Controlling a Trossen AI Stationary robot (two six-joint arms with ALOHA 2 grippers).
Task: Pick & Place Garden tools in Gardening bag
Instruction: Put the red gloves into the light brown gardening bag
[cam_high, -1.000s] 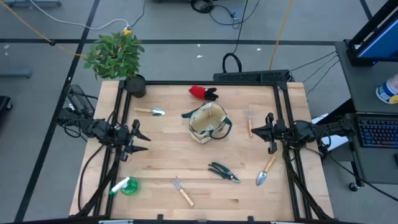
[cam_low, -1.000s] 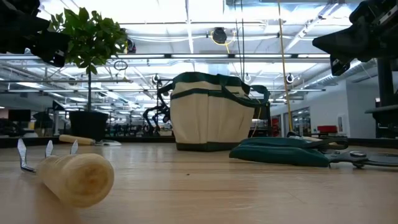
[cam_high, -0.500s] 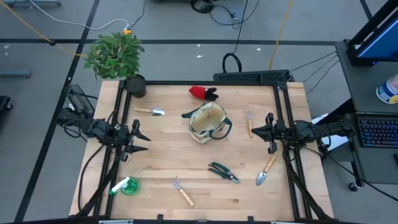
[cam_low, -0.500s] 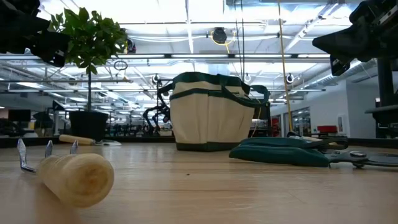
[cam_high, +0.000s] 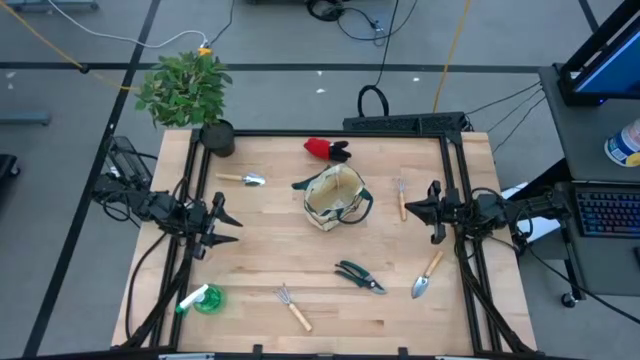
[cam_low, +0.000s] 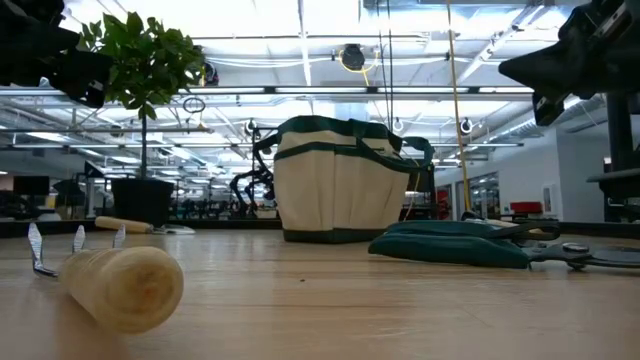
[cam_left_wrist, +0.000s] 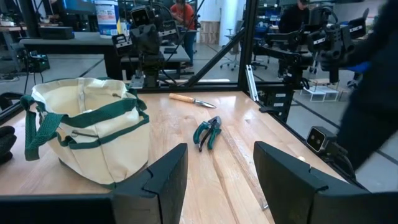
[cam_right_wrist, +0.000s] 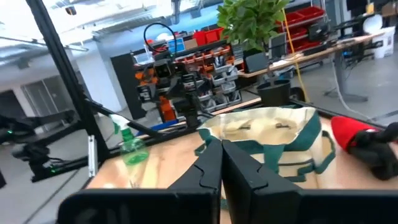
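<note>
1. Almost nothing has changed over the last second: every tool and the bag (cam_high: 336, 197) lie where they did. Only the right arm has shifted slightly, seen in the low view.
2. The left hand (cam_high: 226, 223) hangs over the left side of the bench (cam_high: 270, 260), fingers spread apart and empty, well apart from the bag.
3. The right hand (cam_high: 431, 212) hangs over the right side, fingers pressed together and holding nothing, between the small rake (cam_high: 401, 195) and the trowel (cam_high: 427, 277).
4. The bag stands upright at mid-bench, mouth open; no tool can be seen inside it.
5. Tools are spread around it: red-black gloves (cam_high: 327, 150) beyond it, a trowel (cam_high: 243, 180) to its left, shears (cam_high: 358, 276) and a second rake (cam_high: 292, 306) nearer the front, and the sprayer (cam_high: 201, 299) at the front left corner.
6. Judged from this, the task has not truly begun; the right arm's small stir may be the start of a reach toward a nearby tool.
</note>
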